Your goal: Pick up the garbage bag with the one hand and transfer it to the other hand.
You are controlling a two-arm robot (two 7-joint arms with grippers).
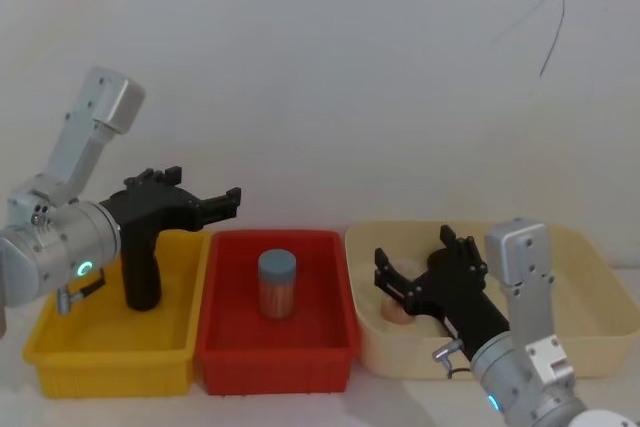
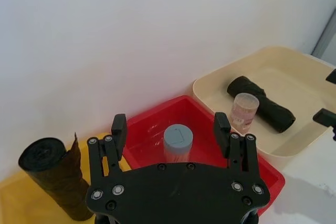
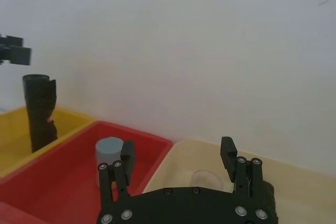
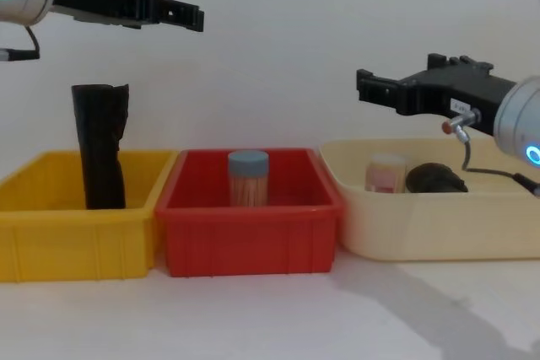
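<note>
Left gripper (image 1: 225, 205) spread wide and empty, held high over the yellow bin (image 4: 76, 242) above a ragged-topped black roll (image 4: 99, 149). Right gripper (image 1: 412, 255) also agape, empty, above the beige bin (image 4: 422, 225). Garbage bag (image 2: 262, 106) lies in the beige bin beside a clear cup (image 2: 243, 109).

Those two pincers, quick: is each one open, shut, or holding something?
Left pincer: open, holding nothing, raised over the yellow bin.
Right pincer: open, holding nothing, above the cream bin.
</note>
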